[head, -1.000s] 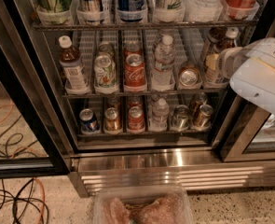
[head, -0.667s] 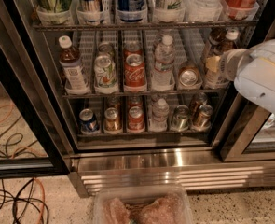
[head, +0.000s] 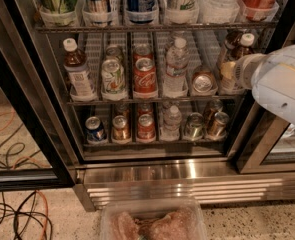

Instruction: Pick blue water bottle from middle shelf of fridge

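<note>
The fridge (head: pixel 187 176) stands open in front of me. Its middle shelf (head: pixel 152 100) holds two slim bottles with white caps and dark brown liquid. One stands at the far left (head: pixel 77 70). The other stands at the far right (head: pixel 243 46), with its lower half hidden behind my arm. My gripper (head: pixel 228 70) is at the end of the white arm that comes in from the right. It is right at the lower body of the right-hand bottle, inside the fridge opening.
The middle shelf also holds a green-white can (head: pixel 113 76), a red cola can (head: pixel 146 74), a clear water bottle (head: pixel 176 64) and a gold can (head: pixel 203 81). Several cans stand on the shelf below. Cables (head: pixel 17 214) lie on the floor at left. A clear tub (head: pixel 152 224) sits at the bottom.
My arm has moved slightly right and down, and the gripper now covers more of the right-hand bottle. That bottle has shifted slightly toward the front; the other bottles and cans have not moved.
</note>
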Tool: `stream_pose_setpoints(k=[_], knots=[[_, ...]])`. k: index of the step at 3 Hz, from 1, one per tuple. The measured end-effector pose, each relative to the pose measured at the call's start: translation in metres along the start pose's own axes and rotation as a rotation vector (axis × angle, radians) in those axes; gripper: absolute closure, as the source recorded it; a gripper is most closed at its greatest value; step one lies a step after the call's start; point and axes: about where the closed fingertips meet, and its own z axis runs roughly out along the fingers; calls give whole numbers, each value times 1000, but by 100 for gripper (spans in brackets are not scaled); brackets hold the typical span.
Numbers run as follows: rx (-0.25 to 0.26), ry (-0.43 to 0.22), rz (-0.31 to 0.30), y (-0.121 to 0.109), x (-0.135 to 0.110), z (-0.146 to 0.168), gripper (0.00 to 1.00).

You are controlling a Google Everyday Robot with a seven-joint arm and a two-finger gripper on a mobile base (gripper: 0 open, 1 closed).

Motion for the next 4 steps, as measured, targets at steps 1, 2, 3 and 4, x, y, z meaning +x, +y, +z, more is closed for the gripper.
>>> stream_pose_setpoints(k=[1,2,3,4], knots=[[-4,3,-1,1,1,-1,100],[-8,7,-4,2,3,-2,100],[-3,18,-8,1,6,-6,100],[3,29,-12,0,9,-10,100]])
